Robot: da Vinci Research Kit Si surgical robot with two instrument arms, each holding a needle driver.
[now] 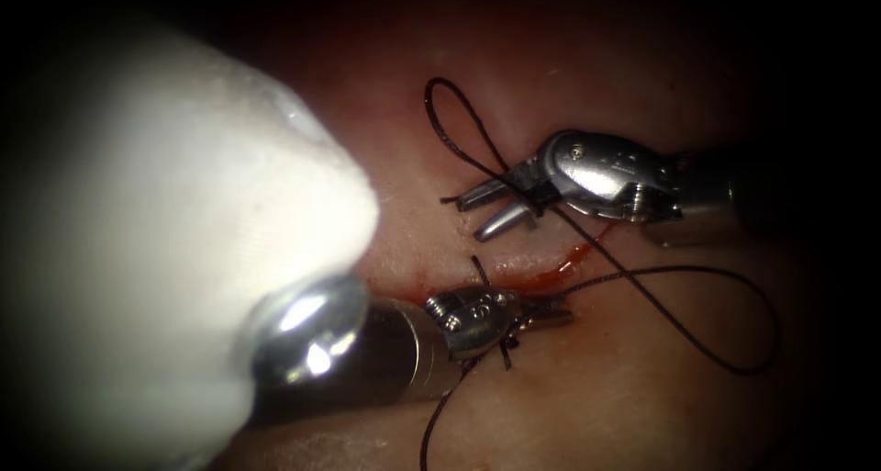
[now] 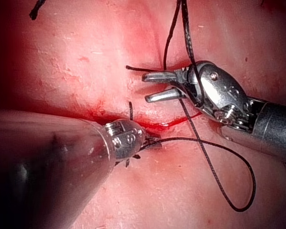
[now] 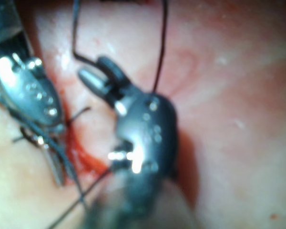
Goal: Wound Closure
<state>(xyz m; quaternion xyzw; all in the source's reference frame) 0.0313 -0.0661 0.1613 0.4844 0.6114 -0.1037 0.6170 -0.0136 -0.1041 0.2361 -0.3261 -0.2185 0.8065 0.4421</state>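
Right needle driver sits over the tissue just above the cut, jaws parted and gripping nothing; dark thread is draped across the root of the jaws, with one loop running off toward the far side of the tissue and another lying wide on the right of the cut.

Left needle driver is low at the cut line, jaws clenched on the thread close to where short thread ends stick up beside a knot. I cannot find the needle anywhere.

Risks, as I judge them: the thread wrapped on the right tool could slide off the parted jaws if that tool tilts, or snag in the hinge. A hard pull from the left tool could tear the wound edge. The slack loop on the right could tangle.

Surface: pale, moist, soft tissue, with red fluid pooled along the cut. A white covered bulk stands on the left; dark beyond.
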